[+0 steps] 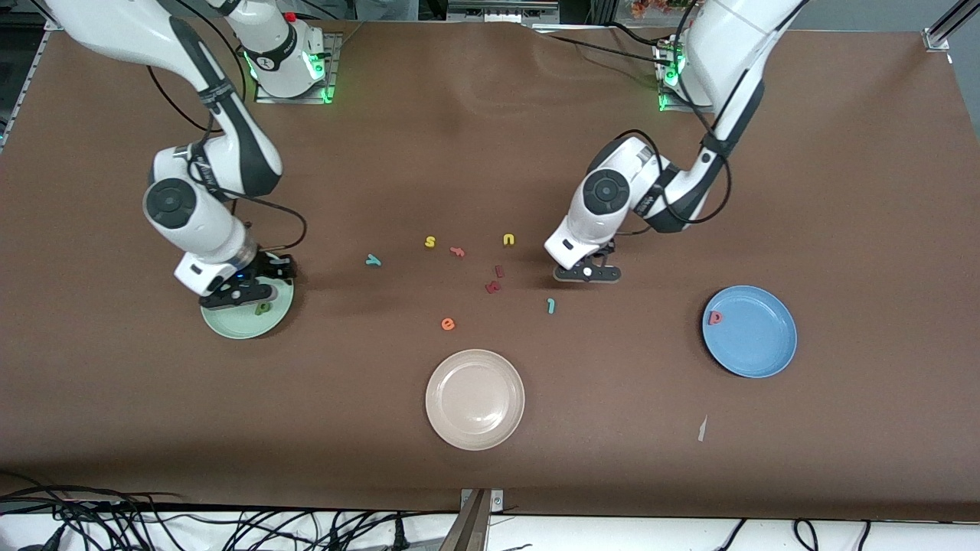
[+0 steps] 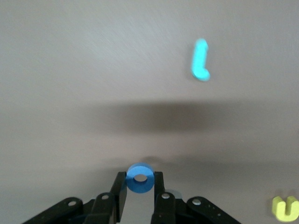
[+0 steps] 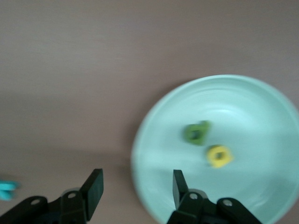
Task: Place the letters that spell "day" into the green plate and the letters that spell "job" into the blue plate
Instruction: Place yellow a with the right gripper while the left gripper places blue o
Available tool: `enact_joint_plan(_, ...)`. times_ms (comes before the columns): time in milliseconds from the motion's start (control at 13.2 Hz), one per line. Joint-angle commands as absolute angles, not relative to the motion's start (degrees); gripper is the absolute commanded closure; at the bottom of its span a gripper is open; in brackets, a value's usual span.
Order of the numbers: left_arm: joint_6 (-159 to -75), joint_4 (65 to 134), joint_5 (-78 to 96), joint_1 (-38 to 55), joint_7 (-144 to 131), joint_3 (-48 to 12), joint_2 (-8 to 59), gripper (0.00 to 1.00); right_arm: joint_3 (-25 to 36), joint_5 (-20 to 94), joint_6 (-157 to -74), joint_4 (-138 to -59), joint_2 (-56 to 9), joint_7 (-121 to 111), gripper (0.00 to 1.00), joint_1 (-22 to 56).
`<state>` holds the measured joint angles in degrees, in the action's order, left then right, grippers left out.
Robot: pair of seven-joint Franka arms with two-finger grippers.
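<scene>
Brown table: left tool clamps blue o low; right tool hangs apart over green plate.

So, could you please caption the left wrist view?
Left gripper pinching the blue ring above the table, teal hook nearby.

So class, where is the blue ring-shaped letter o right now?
The blue o is pinched between the fingers of the left gripper, low over the brown table, near the teal j and the yellow u.
</scene>
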<state>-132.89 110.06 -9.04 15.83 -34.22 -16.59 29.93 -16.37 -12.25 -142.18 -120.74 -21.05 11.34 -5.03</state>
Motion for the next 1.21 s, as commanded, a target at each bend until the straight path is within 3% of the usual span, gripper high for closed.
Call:
enact_joint_plan(0,-128.8,109.7,-10.5,9.3,-20.4,-16.6,25.6,0.99,-20.6,-12.5,-142.9,-122.2,-20.2,20.5,0.32,-5.2)
enact_joint_plan(757,-129.6,109.7,-21.3,-8.3,3.1,-17.0,25.2,0.97,-21.8,-12.9,-152.4,-125.1,-24.3,41.7,0.34,1.9)
enact_joint_plan(908,-132.0,109.7,-21.4,-11.9,7.0,-17.0,27.1,0.9,-21.8,-12.9,-152.8,-125.3,-24.8,42.2,0.34,2.2)
enact_joint_plan(984,-132.9,109.1,-21.4,-12.9,8.4,-16.8,28.3,0.74,-21.8,-12.8,-153.3,-125.3,-25.1,42.3,0.34,3.0)
enact_joint_plan(1060,-132.6,108.0,-20.5,-13.3,7.7,-16.8,29.2,0.15,-21.6,-12.8,-153.9,-125.8,-25.6,43.3,0.34,3.8)
enact_joint_plan(1135,-132.2,107.4,-20.2,-13.3,6.8,-17.0,29.2,0.0,-21.4,-12.9,-154.5,-126.0,-25.7,44.4,0.34,4.6)
